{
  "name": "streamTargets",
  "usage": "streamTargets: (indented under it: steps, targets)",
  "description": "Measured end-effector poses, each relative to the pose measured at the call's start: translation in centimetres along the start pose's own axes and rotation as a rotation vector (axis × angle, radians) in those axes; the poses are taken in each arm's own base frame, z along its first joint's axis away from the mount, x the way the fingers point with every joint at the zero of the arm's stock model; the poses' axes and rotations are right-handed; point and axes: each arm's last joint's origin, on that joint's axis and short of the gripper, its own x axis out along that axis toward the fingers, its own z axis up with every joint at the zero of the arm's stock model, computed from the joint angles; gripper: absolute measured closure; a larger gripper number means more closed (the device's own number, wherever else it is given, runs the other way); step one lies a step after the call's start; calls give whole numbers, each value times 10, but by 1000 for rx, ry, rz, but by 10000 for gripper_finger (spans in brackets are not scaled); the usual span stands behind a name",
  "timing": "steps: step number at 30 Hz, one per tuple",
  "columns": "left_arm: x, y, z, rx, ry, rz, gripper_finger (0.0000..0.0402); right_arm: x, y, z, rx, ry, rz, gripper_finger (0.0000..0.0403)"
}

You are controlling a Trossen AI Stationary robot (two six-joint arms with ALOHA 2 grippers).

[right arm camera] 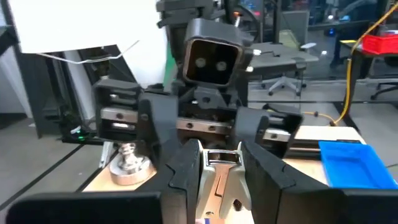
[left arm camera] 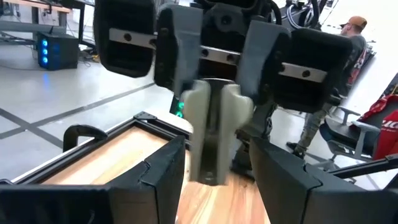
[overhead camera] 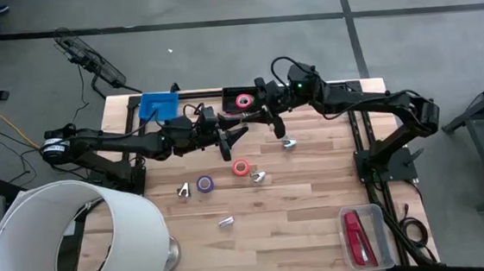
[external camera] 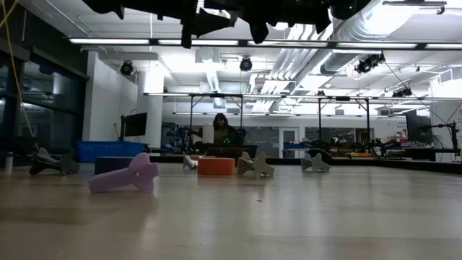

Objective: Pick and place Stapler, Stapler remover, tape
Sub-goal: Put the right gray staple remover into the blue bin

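Observation:
A pale staple remover [left arm camera: 214, 127] is held in the air over the far middle of the table by my right gripper [overhead camera: 269, 122], which is shut on it. My left gripper [overhead camera: 240, 136] faces it, open. Its fingers [left arm camera: 158, 177] stand on either side of the remover's free end, and I cannot tell whether they touch it. The red stapler [overhead camera: 355, 236] lies in a clear tray [overhead camera: 376, 218] at the near right. A pink tape roll [overhead camera: 244, 101] sits in a black box. An orange-red roll [overhead camera: 241, 167] and a purple roll [overhead camera: 204, 183] lie flat on the wood. My right gripper pinches the staple remover between its two fingers [right arm camera: 183, 171], which sit on the remover's two broad sides [right arm camera: 217, 177]. The fingers come roughly level from the table's right. The remover is lifted clear, and its free end [left arm camera: 208, 171] points toward my left gripper.
Several loose staple removers [overhead camera: 289, 142] [overhead camera: 258, 177] [overhead camera: 183, 189] lie on the wood around the rolls. A blue bin [overhead camera: 160, 105] stands at the far left and a large white lampshade [overhead camera: 69, 244] covers the near left corner. Bare wood lies in the near middle.

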Motion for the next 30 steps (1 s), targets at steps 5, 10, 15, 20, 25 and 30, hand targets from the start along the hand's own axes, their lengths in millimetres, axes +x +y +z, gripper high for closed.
streamTargets:
  steps: [5,10,15,20,25,30]
  targets:
    - [0,0,0,-1,-5,-1,225,2,2,-1,1,0,-7,317]
    - [0,0,0,-1,-5,-2,225,10,6,-4,8,-1,0,317]
    - [0,0,0,-1,-5,-2,225,11,6,-4,18,-2,-18,317]
    - [0,0,0,-5,-5,-2,230,11,6,-4,21,-2,-19,317]
    - [0,0,0,-5,-5,-3,284,12,8,-5,22,-1,-11,317]
    - [0,0,0,-8,-2,-12,311,12,8,-5,29,3,-8,317]
